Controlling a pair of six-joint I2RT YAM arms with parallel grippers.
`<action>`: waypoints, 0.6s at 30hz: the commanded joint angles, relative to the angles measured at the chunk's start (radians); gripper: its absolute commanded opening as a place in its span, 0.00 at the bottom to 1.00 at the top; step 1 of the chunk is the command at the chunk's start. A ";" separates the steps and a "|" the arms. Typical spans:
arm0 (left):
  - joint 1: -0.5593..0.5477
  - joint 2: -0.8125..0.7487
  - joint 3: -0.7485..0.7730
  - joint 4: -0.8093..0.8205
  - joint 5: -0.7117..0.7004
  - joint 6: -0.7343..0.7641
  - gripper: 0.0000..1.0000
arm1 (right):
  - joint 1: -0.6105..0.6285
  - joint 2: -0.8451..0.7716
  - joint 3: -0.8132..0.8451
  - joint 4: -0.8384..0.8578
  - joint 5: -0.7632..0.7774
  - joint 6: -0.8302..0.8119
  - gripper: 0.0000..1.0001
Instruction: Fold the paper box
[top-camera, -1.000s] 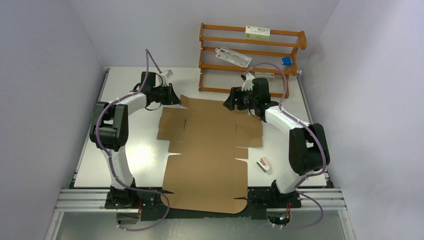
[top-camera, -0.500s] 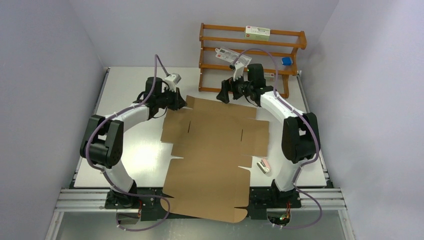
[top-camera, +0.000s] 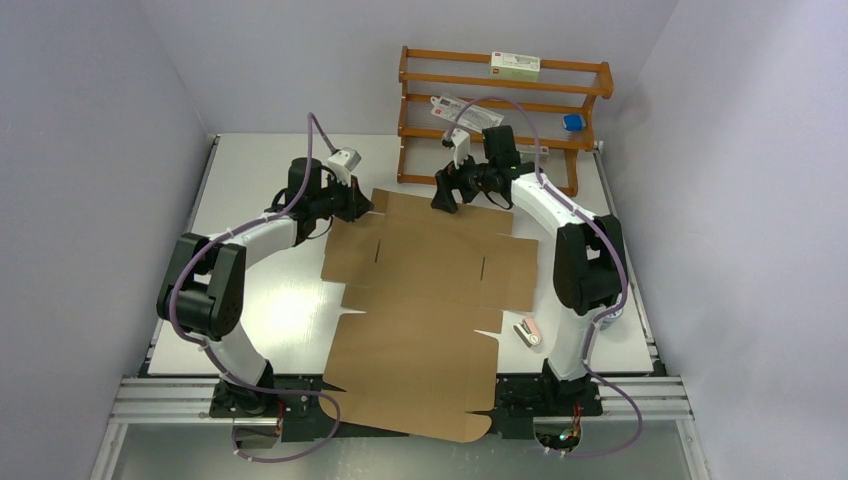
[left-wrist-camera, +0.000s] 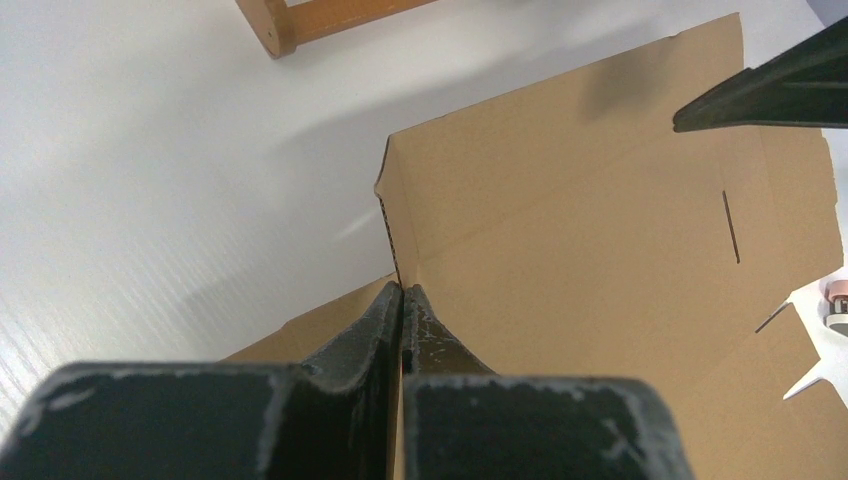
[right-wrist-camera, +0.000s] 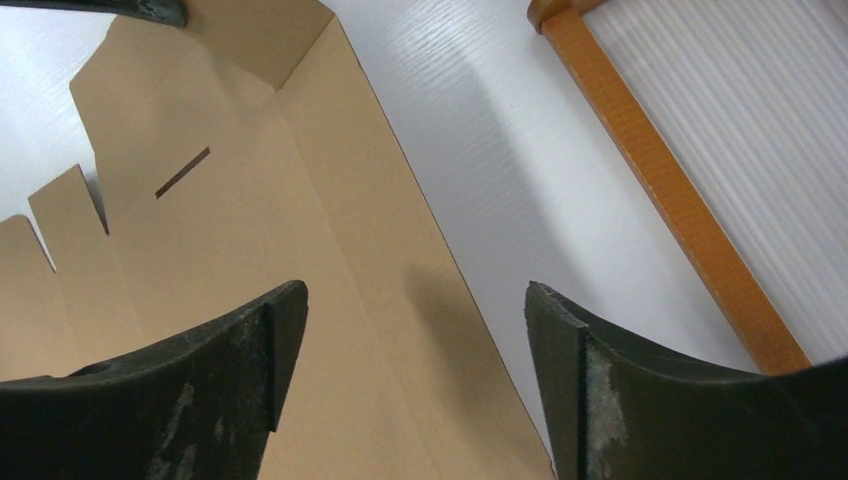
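1. White table (top-camera: 260, 300), lilac walls on three sides, a wooden rack (top-camera: 455, 57) at the far edge. Both arms are stretched out toward that end.
2. At this point the box (top-camera: 420, 300) is really just a flat die-cut sheet. It lies down the middle of the table, with its near end hanging over the edge between the arm bases and its far end close to the rack.
3. The left gripper (top-camera: 358, 205) is at the far-left corner with its fingers squeezed together on the small corner flap (left-wrist-camera: 392, 215). In its wrist view that flap stands up off the sheet, and the strip next to it looks tipped up a bit along the crease.
4. The right gripper (top-camera: 445, 195) hangs over the far edge, nearer the middle. Its fingers are wide apart and hold nothing. Its wrist view shows only cardboard and bare table between them, and it looks clear of the sheet.
5. Progress-wise this looks barely started. Only that one corner is lifted, everything else lies flat, and both slits (top-camera: 483, 268) are empty with nothing tucked in.
6. What's probably left is pretty much the whole job: raising the far wall properly, bringing up the side panels, pushing tabs into the slits, then dealing with the big near panel.
7. A small pink-and-white thing (top-camera: 527, 331) sits just beside the sheet's right edge. It could get in the way once that side starts moving.
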 joint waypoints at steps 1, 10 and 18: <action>0.002 -0.058 -0.013 0.102 0.047 0.017 0.05 | 0.003 0.050 0.054 -0.074 -0.032 -0.109 0.78; 0.002 -0.090 -0.020 0.118 0.044 0.041 0.05 | 0.001 0.182 0.231 -0.292 -0.143 -0.294 0.58; 0.003 -0.030 -0.005 0.148 0.027 0.025 0.05 | 0.004 0.148 0.239 -0.364 -0.116 -0.356 0.11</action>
